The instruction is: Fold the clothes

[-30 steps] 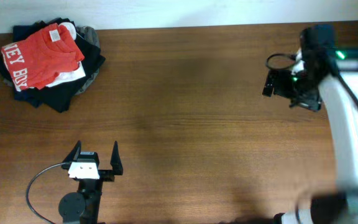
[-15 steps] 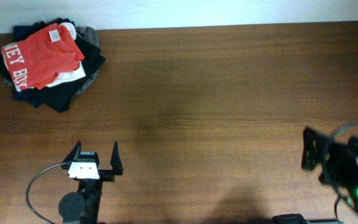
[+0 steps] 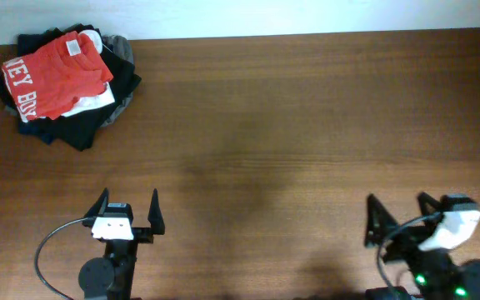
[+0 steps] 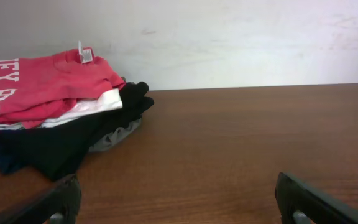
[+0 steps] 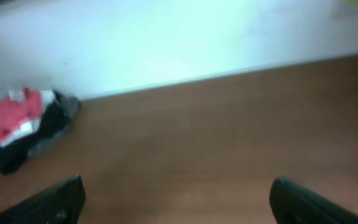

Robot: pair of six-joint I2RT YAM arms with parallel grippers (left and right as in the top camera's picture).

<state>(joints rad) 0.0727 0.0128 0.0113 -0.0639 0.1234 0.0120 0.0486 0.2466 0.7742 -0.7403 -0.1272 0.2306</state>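
— Brown wood worktop, that is what sits under it all. What is nearest to us?
— The two arms. The left gripper is at the near edge. Its two black fingers are spread wide and it holds nothing.
— And the other one?
— The right gripper is at the near edge too, over on the right side. Its fingers are spread wide as well, and it holds nothing.
— Where are the clothes?
— Far from both arms, in the far left corner. The red-orange T-shirt lies on top of a pile. It has white letters on it and a small white tag at the neck.
— What is under it?
— A white T-shirt peeks out just below it. Under that are black clothes, and a bit of grey cloth sticks out at the side.
— And behind the pile?
— A plain white wall.
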